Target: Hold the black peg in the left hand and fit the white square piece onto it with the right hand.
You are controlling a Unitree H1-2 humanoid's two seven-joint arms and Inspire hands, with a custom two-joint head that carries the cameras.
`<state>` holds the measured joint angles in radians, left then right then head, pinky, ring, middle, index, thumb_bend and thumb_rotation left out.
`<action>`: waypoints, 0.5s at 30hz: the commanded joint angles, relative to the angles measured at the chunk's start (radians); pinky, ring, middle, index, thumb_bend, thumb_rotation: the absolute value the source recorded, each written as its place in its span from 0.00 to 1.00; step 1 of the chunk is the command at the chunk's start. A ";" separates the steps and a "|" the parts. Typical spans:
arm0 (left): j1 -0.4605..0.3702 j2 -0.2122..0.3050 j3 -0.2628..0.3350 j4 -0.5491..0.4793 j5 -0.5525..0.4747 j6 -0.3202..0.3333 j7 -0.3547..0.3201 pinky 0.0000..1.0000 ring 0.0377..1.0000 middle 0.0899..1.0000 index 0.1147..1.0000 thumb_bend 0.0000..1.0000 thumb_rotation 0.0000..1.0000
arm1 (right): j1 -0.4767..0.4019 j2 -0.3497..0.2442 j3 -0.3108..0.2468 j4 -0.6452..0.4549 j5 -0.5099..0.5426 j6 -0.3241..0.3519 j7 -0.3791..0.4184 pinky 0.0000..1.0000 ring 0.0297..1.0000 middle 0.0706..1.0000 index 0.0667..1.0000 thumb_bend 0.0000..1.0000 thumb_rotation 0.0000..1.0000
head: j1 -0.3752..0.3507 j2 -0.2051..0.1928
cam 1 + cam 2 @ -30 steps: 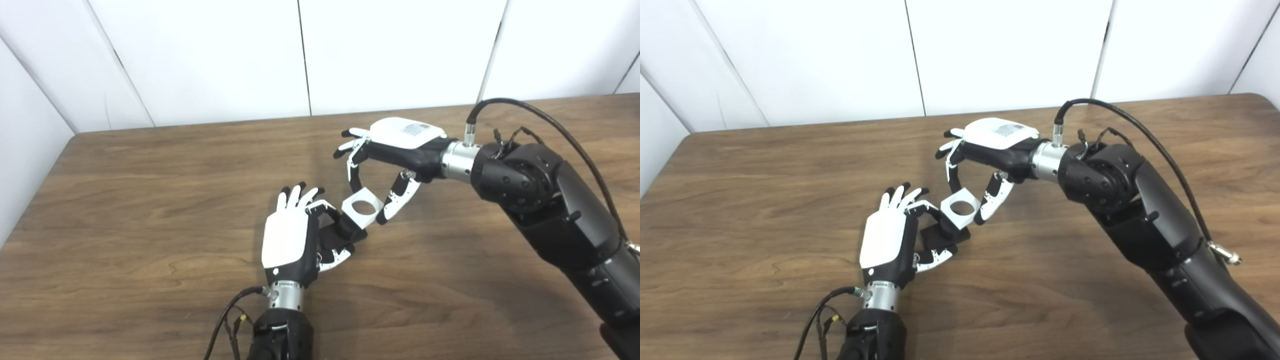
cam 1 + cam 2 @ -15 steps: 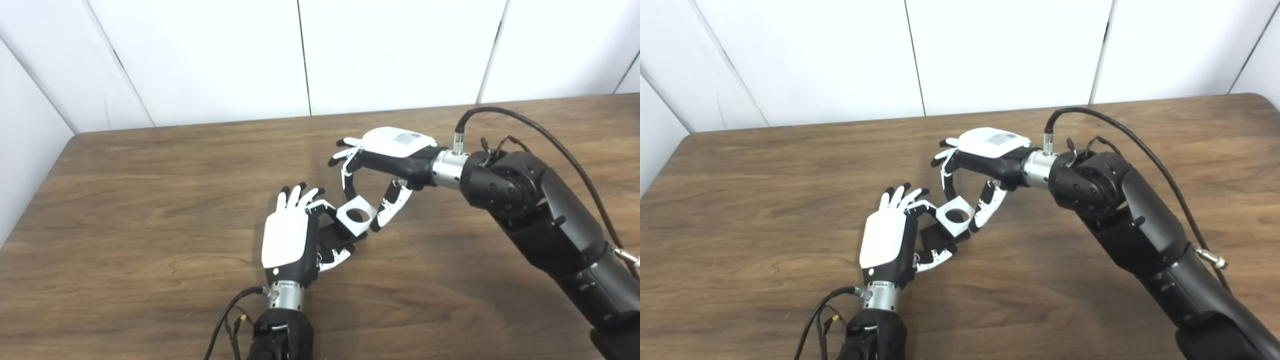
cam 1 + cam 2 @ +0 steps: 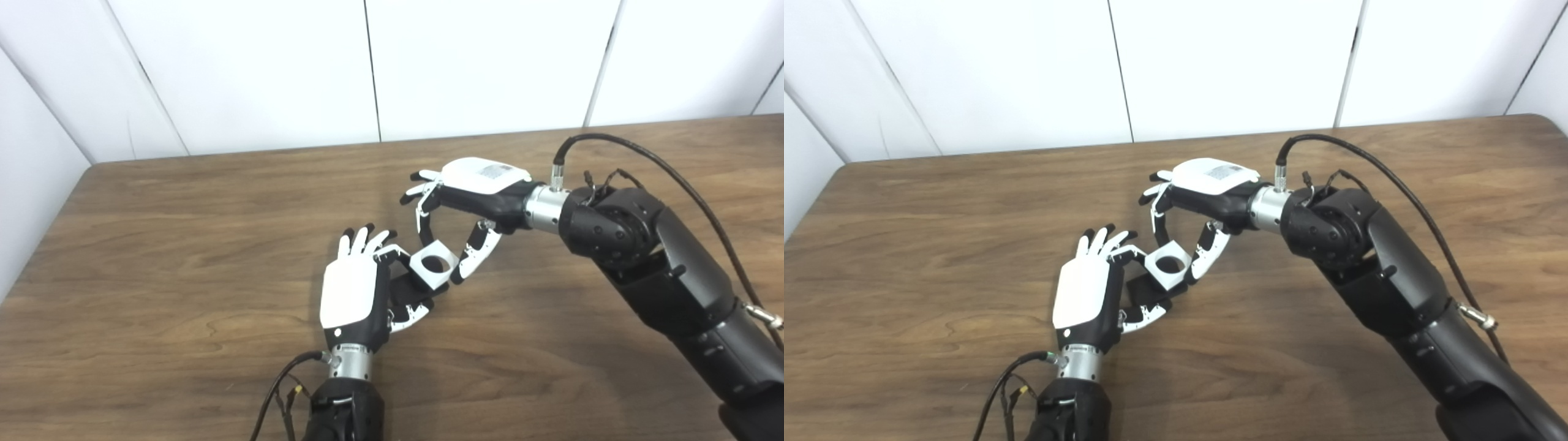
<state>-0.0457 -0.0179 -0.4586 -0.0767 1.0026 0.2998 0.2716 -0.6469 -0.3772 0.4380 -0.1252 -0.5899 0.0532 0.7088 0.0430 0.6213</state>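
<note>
The table [image 3: 184, 202] looks like brown wood with a visible grain and a dull sheen. Both hands, left [image 3: 358, 294] and right [image 3: 471, 193], have smooth white and black plastic shells, with shiny metal wrist rings. The white square piece [image 3: 433, 269] looks like matt plastic.

Left hand [image 3: 355, 294] back-up, near, fingers curled in a grip; right hand [image 3: 456, 211] reaches in from the right, pinching.
</note>
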 commanded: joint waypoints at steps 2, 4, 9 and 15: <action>0.005 -0.061 -0.028 0.040 0.023 0.013 0.024 1.00 0.95 0.84 0.42 0.51 0.09 | -0.027 0.006 -0.001 -0.006 0.004 -0.029 -0.023 0.97 1.00 0.89 0.45 0.52 0.14 | 0.001 0.001; 0.003 -0.064 -0.028 0.043 0.024 0.016 0.024 1.00 0.95 0.84 0.42 0.51 0.09 | -0.026 0.010 0.001 -0.002 0.002 -0.030 -0.027 0.97 1.00 0.89 0.45 0.52 0.14 | 0.003 -0.002; -0.001 -0.066 -0.029 0.044 0.029 0.022 0.020 1.00 0.95 0.84 0.42 0.51 0.09 | -0.028 0.016 0.003 0.007 0.003 -0.032 -0.031 0.97 1.00 0.89 0.45 0.52 0.14 | 0.009 -0.004; -0.002 -0.068 -0.031 0.041 0.026 0.029 0.017 1.00 0.95 0.84 0.42 0.51 0.09 | -0.029 0.019 0.003 0.017 0.002 -0.038 -0.033 0.97 1.00 0.89 0.45 0.52 0.14 | 0.011 -0.002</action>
<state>-0.0526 -0.0228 -0.4614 -0.0735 1.0071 0.3145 0.2723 -0.6425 -0.3598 0.4483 -0.0915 -0.5953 0.0414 0.7002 0.0537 0.6182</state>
